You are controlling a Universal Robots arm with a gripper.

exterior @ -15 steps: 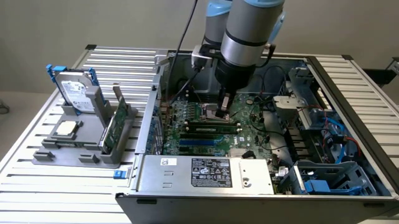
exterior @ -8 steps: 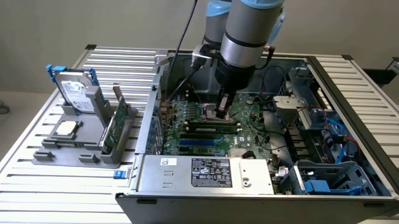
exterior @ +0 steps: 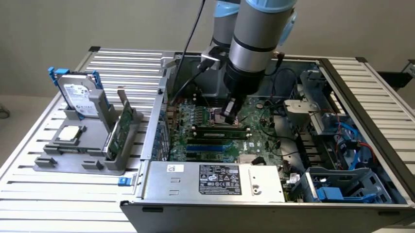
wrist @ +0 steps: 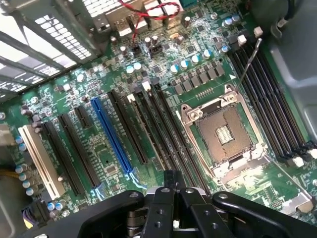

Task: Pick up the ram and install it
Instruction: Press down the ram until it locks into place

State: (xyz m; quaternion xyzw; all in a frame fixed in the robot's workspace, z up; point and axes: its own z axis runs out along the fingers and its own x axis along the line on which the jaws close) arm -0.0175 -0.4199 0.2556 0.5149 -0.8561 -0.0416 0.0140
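A green expansion card stands on edge in a grey holder (exterior: 77,160) on the slatted surface (exterior: 39,194), at the exterior view's left, just beside a hard drive in a blue frame (exterior: 79,94); upright like that, I judge it is kept easy to pinch from above. It is well apart from the arm. Further right sits the open computer case (exterior: 363,97), lid off so the motherboard (exterior: 214,145) can be reached. There the arm drops almost straight down into the case, and its tool (exterior: 228,115) hangs just over the dark memory slots (wrist: 171,144) near the empty processor socket (wrist: 223,134), fingers (wrist: 171,186) pressed together on nothing I can see.
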